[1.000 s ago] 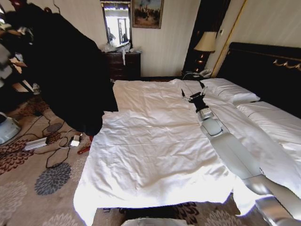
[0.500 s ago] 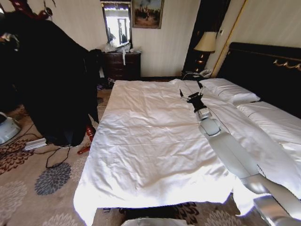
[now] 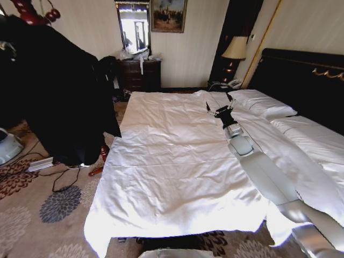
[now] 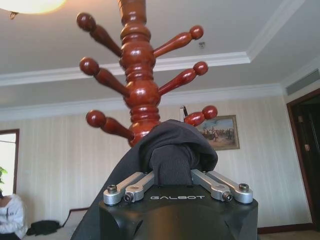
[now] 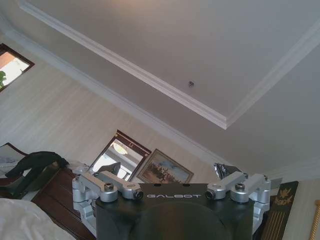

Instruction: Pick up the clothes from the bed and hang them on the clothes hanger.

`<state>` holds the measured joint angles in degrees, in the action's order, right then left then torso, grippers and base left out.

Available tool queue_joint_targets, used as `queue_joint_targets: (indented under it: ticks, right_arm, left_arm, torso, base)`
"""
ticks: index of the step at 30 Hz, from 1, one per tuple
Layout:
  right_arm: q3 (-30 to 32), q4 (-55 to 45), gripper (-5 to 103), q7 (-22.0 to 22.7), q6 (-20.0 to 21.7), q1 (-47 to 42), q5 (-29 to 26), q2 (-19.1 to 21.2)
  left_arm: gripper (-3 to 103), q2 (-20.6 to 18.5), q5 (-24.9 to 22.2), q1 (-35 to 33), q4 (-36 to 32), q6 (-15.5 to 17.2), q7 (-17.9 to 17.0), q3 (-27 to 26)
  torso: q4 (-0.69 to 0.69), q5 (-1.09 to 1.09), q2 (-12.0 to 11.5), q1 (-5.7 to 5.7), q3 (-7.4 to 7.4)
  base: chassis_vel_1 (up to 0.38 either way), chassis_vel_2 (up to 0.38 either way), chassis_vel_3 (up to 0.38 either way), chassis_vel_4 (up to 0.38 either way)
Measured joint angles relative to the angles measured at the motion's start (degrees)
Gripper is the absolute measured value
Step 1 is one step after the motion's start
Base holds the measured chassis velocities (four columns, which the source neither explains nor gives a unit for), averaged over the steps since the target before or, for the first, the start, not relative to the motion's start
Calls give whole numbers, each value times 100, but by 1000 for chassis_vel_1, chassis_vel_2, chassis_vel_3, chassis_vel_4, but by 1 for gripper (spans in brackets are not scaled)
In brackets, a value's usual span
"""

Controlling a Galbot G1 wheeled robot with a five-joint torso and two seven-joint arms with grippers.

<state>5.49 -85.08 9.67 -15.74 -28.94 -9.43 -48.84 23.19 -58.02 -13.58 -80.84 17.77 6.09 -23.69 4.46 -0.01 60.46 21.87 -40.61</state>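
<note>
The left gripper (image 4: 177,187) is clamped on a bunched fold of the black jacket (image 4: 175,150), its linkage drawn in around the cloth, and it holds that fold up against the red-brown coat stand (image 4: 137,75). In the left wrist view the pole rises straight behind the gripped fold, and the knobbed pegs (image 4: 202,112) fan upward and outward from it, the lowest pair just beside the top of the fabric. So the jacket's held part sits at the foot of the peg cluster, and I judge it is already high enough to be let go there.

In the head view the jacket (image 3: 64,91) hangs as a long dark mass, top to bottom, at the robot's far left, off the bed (image 3: 177,161), with the stand's peg tips (image 3: 32,13) showing above it. The left arm is the nearer one by far.

The right gripper (image 3: 219,110) hovers over the white duvet near the pillows (image 3: 263,105), fingers spread and empty, well apart from the stand. On the carpet under the jacket's hem lie cables (image 3: 59,180), and a dark dresser (image 3: 137,72) stands against the back wall.
</note>
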Motion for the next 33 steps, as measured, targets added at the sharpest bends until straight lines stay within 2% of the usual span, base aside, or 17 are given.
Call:
queue_joint_targets:
  ticks: [5, 21, 22, 26, 29, 31, 33]
  right_arm:
    - [31, -26, 100, 4, 0, -38, -1, 17]
    - [127, -196, 100, 37, 11, -250, -5, 89]
    - [140, -226, 100, 42, 13, -281, -5, 100]
    - [161, -286, 100, 50, 19, -347, -5, 120]
    - [179, -353, 100, 70, 27, -436, -4, 157]
    - [186, -370, 100, 76, 29, -460, -4, 169]
    - [199, -389, 100, 87, 30, -494, -4, 181]
  left_arm:
    - [7, 40, -41, -23, 39, 25, -1, 9]
    - [6, -121, -292, -1059, -420, 213, -287, -632]
    - [11, -147, -292, -1194, -453, 222, -303, -704]
    - [16, -189, -292, -1507, -524, 237, -338, -885]
    - [31, -235, -319, -1883, -651, 247, -404, -1107]
    - [31, -256, -333, -1994, -707, 247, -427, -1173]
    - [42, -305, -361, -2178, -822, 262, -491, -1283]
  torso:
    - [1, 1, 0, 0, 0]
    - [1, 2, 0, 0, 0]
    - [1, 2, 0, 0, 1]
    - [1, 2, 0, 0, 0]
    - [1, 0, 0, 0, 0]
    - [1, 0, 0, 0, 0]
    - [0, 0, 0, 0, 0]
  base:
    - [0, 0, 0, 0]
    - [0, 0, 0, 0]
    - [0, 0, 0, 0]
    - [0, 0, 0, 0]
    - [0, 0, 0, 0]
    - [0, 0, 0, 0]
    - [0, 0, 0, 0]
